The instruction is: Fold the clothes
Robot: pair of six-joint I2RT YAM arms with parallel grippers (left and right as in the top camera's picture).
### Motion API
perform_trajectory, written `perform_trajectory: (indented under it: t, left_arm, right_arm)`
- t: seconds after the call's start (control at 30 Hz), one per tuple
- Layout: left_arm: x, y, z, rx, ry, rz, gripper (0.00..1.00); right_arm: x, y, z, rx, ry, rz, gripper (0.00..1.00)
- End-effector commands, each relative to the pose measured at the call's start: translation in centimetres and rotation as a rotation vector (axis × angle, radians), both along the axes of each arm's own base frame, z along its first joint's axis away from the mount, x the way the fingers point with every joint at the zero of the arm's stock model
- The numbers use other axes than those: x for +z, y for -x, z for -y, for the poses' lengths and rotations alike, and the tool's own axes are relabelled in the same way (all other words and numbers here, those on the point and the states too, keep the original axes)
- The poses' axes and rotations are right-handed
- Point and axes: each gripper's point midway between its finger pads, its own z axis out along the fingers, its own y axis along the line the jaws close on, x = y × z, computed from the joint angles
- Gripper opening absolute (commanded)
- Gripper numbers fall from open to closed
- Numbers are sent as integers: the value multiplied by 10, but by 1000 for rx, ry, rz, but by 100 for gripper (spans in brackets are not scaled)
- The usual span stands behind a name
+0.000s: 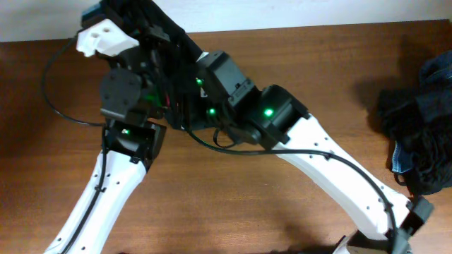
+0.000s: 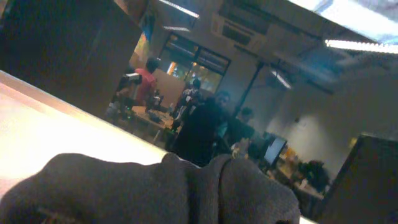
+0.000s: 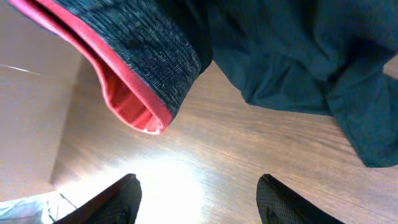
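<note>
Right wrist: pants [image 3: 292, 56] hang above the table [image 3: 249, 149], with the grey waistband [image 3: 155, 56] and its red inner edge [image 3: 127, 106] dangling just ahead of the right gripper [image 3: 202, 205]. Its fingers are apart with nothing between them. Left gripper is closed. Grey fabric [image 2: 155, 186] hides its fingers in its own view, so it's probably clamped on the pants. Step looks like lift-and-spread before the first fold. Next: right reaches up and pinches the free waistband corner. Denim heap [image 1: 424, 120] sits well apart.

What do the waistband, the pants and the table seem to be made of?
Waistband: grey flecked knit, matte, with smooth red trim. Pants: soft dark cloth, probably jersey; it hangs in limp folds. Table: wood or wood-look laminate; brown grain lines, glossy glare.
</note>
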Motion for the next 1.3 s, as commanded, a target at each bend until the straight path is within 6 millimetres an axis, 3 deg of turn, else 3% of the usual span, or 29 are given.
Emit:
perform_trajectory:
  t: [0.0, 0.2, 0.3, 0.67, 0.87, 1.27]
  left_arm:
    - [26, 6, 1, -70, 72, 79, 1]
    - [36, 7, 6, -131, 135, 108, 0]
    - [41, 8, 7, -155, 168, 107, 1]
    - [79, 24, 17, -318, 306, 144, 1]
    - [93, 29, 22, -378, 343, 143, 1]
    - [91, 28, 23, -430, 482, 130, 1]
  right_arm:
    - [21, 10, 0, 14, -43, 34, 65]
    - [34, 14, -21, 46, -86, 99, 65]
    - [36, 12, -23, 13, -64, 144, 65]
    - [12, -1, -25, -59, -14, 191, 65]
    - [16, -9, -32, -72, -56, 233, 64]
    - [37, -11, -46, -65, -137, 291, 64]
